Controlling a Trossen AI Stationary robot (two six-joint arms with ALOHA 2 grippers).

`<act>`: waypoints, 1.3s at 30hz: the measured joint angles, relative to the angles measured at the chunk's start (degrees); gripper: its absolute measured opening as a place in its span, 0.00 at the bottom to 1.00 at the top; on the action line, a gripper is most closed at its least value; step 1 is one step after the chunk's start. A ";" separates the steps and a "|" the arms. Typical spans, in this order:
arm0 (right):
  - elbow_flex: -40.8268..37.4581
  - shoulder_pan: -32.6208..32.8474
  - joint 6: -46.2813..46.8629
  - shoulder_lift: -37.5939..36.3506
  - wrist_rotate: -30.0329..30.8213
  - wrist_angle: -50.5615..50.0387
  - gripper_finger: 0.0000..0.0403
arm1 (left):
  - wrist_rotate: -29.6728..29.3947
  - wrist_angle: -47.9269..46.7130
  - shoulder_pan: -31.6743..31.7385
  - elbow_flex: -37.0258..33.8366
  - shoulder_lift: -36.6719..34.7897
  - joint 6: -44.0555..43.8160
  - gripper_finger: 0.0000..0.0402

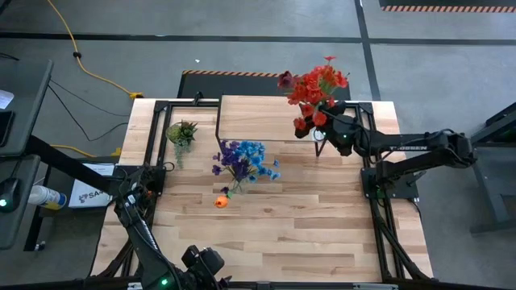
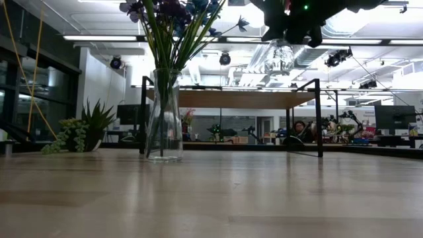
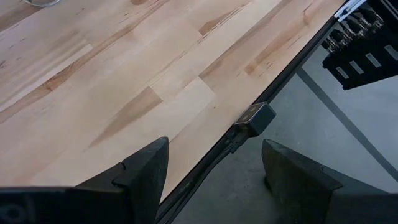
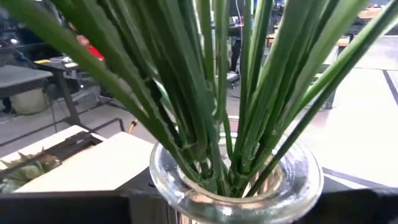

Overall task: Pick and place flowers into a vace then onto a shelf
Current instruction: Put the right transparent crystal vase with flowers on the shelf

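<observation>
Left gripper (image 3: pixel 211 180) waiting at the worktop (image 1: pixel 274 234) edge well in front of the shelf (image 1: pixel 258 119), fingers spread, blue flowers (image 1: pixel 244 157) standing in a vase just before the shelf, right gripper (image 1: pixel 329 130) holding a glass vase (image 4: pixel 236 180) of red flowers (image 1: pixel 316 87) above the shelf's right end, fingers pinching it.

Counts of things on and around the table

Two glass vases: one (image 1: pixel 235 190) with blue and purple flowers (image 1: pixel 244 159) stands on the table (image 1: pixel 282 234) in front of the shelf (image 1: pixel 254 117); the other (image 2: pixel 279 57), with red flowers (image 1: pixel 316 87), is up at the shelf's right end. Two flower bunches, then. One orange bloom (image 1: pixel 220 202) leans out of the blue bunch's vase. One small green plant (image 1: pixel 182 133) sits left of the shelf. One shelf, two arms.
</observation>
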 joint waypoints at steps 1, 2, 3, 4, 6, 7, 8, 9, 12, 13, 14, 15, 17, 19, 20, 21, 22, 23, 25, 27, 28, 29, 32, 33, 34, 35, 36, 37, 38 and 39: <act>-0.15 -0.53 -0.01 -0.02 -0.25 0.13 0.36 | -0.02 0.13 0.00 0.00 0.00 0.00 0.73; -0.37 -0.94 -0.01 -0.02 -0.23 0.22 0.36 | -0.02 0.17 0.00 0.00 0.00 0.00 0.73; -0.58 -1.34 -0.02 -0.02 -0.34 0.27 0.36 | 0.00 0.20 0.00 0.00 0.00 -0.01 0.73; -0.84 -1.71 -0.13 -0.02 -0.38 0.35 0.36 | 0.00 0.26 0.00 0.00 0.00 -0.08 0.73; -0.91 -2.49 -0.90 -0.02 -0.84 0.23 0.36 | -0.01 0.30 0.00 0.00 0.00 -0.09 0.73; -0.91 -2.86 -0.98 -0.02 -1.52 0.41 0.36 | -0.01 0.30 0.00 0.00 0.00 -0.09 0.73; -0.91 -3.20 -1.06 -0.02 -2.03 0.54 0.36 | 0.00 0.30 0.00 0.00 0.00 -0.09 0.73; -0.91 -3.52 -1.08 -0.02 -2.56 0.51 0.36 | 0.00 0.30 0.00 0.00 0.00 -0.09 0.73; -0.91 -4.39 -1.40 -0.02 -2.75 0.27 0.36 | -0.01 0.29 0.00 0.00 0.00 -0.09 0.73; -0.91 -4.74 -1.34 -0.02 -2.83 0.31 0.36 | 0.00 0.30 0.00 0.00 0.00 -0.09 0.73; -0.91 -5.06 -1.32 -0.02 -2.97 0.31 0.36 | 0.00 0.28 0.00 0.00 0.00 -0.11 0.73; -0.91 -5.41 -1.26 -0.02 -3.48 0.31 0.36 | 0.00 0.28 0.00 0.00 0.00 -0.13 0.73; -0.91 -5.85 -1.30 -0.02 -4.23 0.30 0.36 | 0.00 0.26 0.00 0.00 0.00 -0.13 0.73; -0.91 -6.14 -1.28 -0.02 -4.28 0.27 0.36 | 0.00 0.26 0.02 0.00 0.00 -0.15 0.73; -0.89 -6.20 -1.10 -0.02 -4.31 0.29 0.36 | 0.00 0.26 0.02 0.00 0.00 -0.15 0.73; -0.89 -6.19 -1.08 -0.02 -4.36 0.29 0.36 | -0.01 0.24 0.02 0.00 0.00 -0.15 0.73; -0.89 -6.19 -1.10 -0.02 -4.36 0.25 0.36 | -0.02 0.24 0.02 0.00 0.00 -0.15 0.73; -0.89 -6.19 -1.02 0.09 -4.60 0.18 0.36 | 0.00 0.22 0.02 0.00 0.00 -0.15 0.73; -1.01 -6.19 0.06 0.57 -5.37 0.29 0.36 | -0.01 0.22 0.02 0.00 0.00 -0.16 0.73; -1.78 -6.19 1.32 1.19 -5.51 0.63 0.36 | -0.02 0.17 0.02 0.00 0.00 -0.17 0.73; -2.13 -6.16 1.60 1.56 -5.59 1.06 0.36 | 0.00 0.19 0.02 0.00 0.00 -0.17 0.73; -2.38 -6.08 1.49 1.91 -5.56 1.94 0.36 | 0.00 0.21 0.02 0.00 0.00 -0.18 0.73; -2.81 -6.03 1.01 2.63 -5.52 4.64 0.36 | 0.00 0.25 0.02 0.00 0.00 -0.31 0.73; -2.81 -6.05 1.08 2.88 -5.49 5.20 0.36 | 0.00 0.24 0.02 0.00 0.00 -0.33 0.73; -2.79 -6.03 1.16 3.19 -5.50 5.28 0.36 | 0.00 0.26 0.02 0.00 0.00 -0.31 0.73; -2.79 -6.03 1.19 3.52 -5.46 4.96 0.36 | -0.02 0.26 0.02 0.00 0.00 -0.31 0.73; -2.81 -6.03 1.13 3.89 -5.47 4.87 0.36 | -0.01 0.26 0.02 0.00 0.00 -0.31 0.73; -2.81 -6.03 0.97 4.26 -5.48 4.92 0.36 | -0.01 0.26 0.02 0.00 0.00 -0.31 0.73; -2.81 -6.03 0.66 4.56 -5.49 4.92 0.36 | -0.01 0.26 0.02 0.00 0.00 -0.31 0.73; -2.81 -6.03 0.43 4.84 -5.46 4.94 0.36 | 0.00 0.26 0.02 0.00 0.00 -0.31 0.73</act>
